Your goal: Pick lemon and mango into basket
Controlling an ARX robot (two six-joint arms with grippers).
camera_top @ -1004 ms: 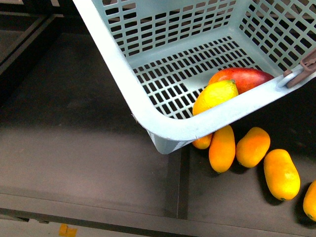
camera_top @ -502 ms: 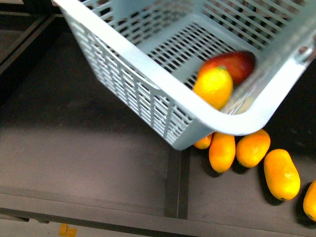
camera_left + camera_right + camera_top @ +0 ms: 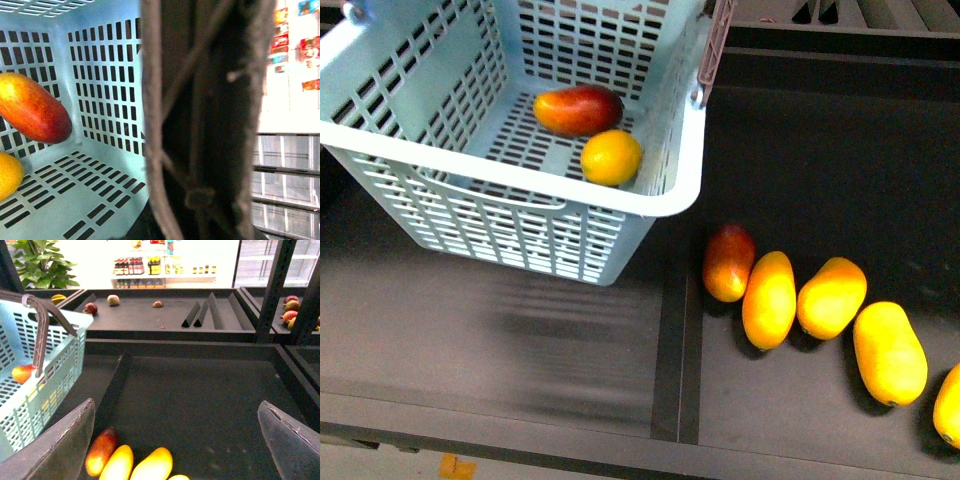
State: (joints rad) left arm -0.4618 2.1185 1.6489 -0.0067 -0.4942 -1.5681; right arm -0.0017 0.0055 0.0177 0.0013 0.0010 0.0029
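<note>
The pale teal basket (image 3: 660,205) hangs tilted at the upper left of the front view. On its slotted floor lie the red-orange mango (image 3: 578,109) and, touching it, the yellow lemon (image 3: 611,157). In the left wrist view the mango (image 3: 32,109) and lemon (image 3: 7,175) lie against the basket's wall (image 3: 107,80), and a brown handle (image 3: 152,125) fills the middle, blurred and close. My left gripper is shut on the basket. My right gripper (image 3: 177,435) is open over the dark shelf, with nothing between its fingers. The basket (image 3: 55,370) sits to its side.
A dark red mango with a yellow end (image 3: 728,262) and several yellow-orange mangoes (image 3: 769,298) lie in a row on the black shelf at the right. A raised divider strip (image 3: 670,330) runs down the shelf. Farther shelves hold scattered fruit (image 3: 113,300).
The basket has swung up and to the left and levelled out, uncovering the dark red mango. The mango and lemon went with it, now resting by its wall.
</note>
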